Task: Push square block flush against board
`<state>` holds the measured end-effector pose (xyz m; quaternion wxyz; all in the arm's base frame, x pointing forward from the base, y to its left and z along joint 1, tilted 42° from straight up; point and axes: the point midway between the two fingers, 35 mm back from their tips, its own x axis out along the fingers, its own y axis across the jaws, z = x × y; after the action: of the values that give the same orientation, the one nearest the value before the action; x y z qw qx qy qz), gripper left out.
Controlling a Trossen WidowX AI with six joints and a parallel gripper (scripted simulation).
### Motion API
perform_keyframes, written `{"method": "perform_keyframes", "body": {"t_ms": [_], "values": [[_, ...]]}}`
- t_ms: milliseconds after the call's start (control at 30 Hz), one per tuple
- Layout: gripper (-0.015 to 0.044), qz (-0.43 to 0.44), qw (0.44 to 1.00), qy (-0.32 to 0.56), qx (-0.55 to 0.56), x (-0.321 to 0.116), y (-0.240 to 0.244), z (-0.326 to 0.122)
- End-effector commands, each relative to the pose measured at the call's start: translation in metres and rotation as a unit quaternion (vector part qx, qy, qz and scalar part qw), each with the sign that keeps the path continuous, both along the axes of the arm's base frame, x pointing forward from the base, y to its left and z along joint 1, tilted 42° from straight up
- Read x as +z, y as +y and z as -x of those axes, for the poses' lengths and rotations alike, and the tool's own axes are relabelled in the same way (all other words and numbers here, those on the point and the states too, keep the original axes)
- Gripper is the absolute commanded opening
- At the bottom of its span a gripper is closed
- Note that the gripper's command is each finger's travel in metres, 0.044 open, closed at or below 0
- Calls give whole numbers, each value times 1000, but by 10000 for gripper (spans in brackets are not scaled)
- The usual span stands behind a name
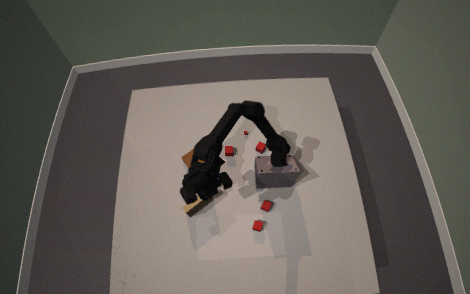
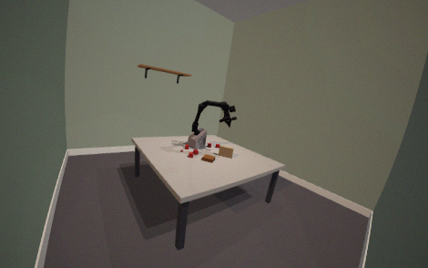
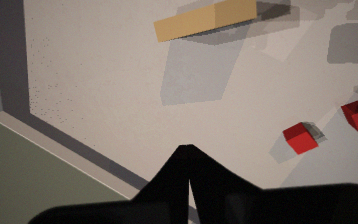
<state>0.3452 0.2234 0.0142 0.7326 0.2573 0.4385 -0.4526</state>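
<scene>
Inward from the near corner of the table [image 1: 149,125] [image 2: 190,182] [image 3: 105,75], the square block [image 1: 188,158] [image 2: 208,159] lies flat. Beyond it, toward the right edge, the board [image 1: 194,206] [image 2: 226,151] [image 3: 205,21] stands apart. The gripper [image 1: 205,191] [image 2: 229,125] [image 3: 186,151] hangs above, jaws pressed together, empty.

matt black arm [image 1: 224,125] [image 2: 210,104], wood-like shelf [image 2: 164,70], smooth tabletop [image 1: 159,115] [image 2: 158,152] [image 3: 105,75]

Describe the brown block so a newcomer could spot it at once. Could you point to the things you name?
On the pale table [image 1: 149,115] [image 2: 222,175] [image 3: 105,75], find the upright tan board [image 1: 192,207] [image 2: 226,152] [image 3: 195,24]. Near it, not touching, lies the brown block [image 1: 187,158] [image 2: 208,158]. It lies flat, and is broader than the red cubes [image 1: 266,205] [image 2: 196,151] [image 3: 300,138].
</scene>
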Motion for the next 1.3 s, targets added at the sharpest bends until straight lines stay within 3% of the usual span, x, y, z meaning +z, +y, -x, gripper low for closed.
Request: {"method": "perform_keyframes", "body": {"t_ms": [0,300,433,567,1267], "values": [[0,46,998,37,-7,-37,-35,-18],[0,130,981,145,-20,-120,-126,-34],[0,131,980,147,-20,-123,-130,-34],[0,132,980,147,-21,-157,-160,-31],[0,132,980,147,-21,-153,-168,-37]]}}
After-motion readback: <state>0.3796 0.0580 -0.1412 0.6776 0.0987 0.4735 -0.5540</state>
